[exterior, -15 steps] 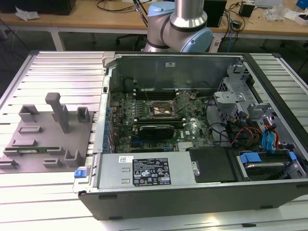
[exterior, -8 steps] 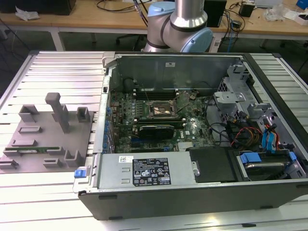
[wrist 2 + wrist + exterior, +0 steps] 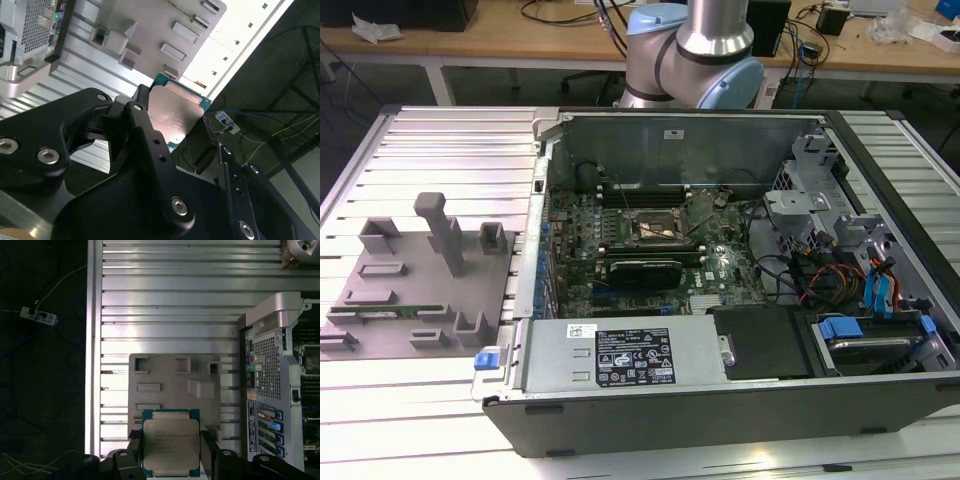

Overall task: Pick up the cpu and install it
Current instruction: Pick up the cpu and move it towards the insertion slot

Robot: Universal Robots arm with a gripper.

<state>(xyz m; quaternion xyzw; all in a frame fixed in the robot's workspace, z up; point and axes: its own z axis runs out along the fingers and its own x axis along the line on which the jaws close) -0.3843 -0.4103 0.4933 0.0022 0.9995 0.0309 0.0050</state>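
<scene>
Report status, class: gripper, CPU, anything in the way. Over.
Black two-finger gripper shut on small square silvery-topped cpu. Held aloft, clear of grey moulded fixture tray, outside open computer case. Nothing seen over dark square metal-framed socket.

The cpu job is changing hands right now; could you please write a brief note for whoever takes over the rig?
Gripper: shut on the cpu, a finger on each of two opposite edges.
Cpu: held in the air over the table, by the grey tray, outside the case.
Socket: inside the case, without the cpu.
Done: pick-up.
Left: cpu not yet installed.
</scene>
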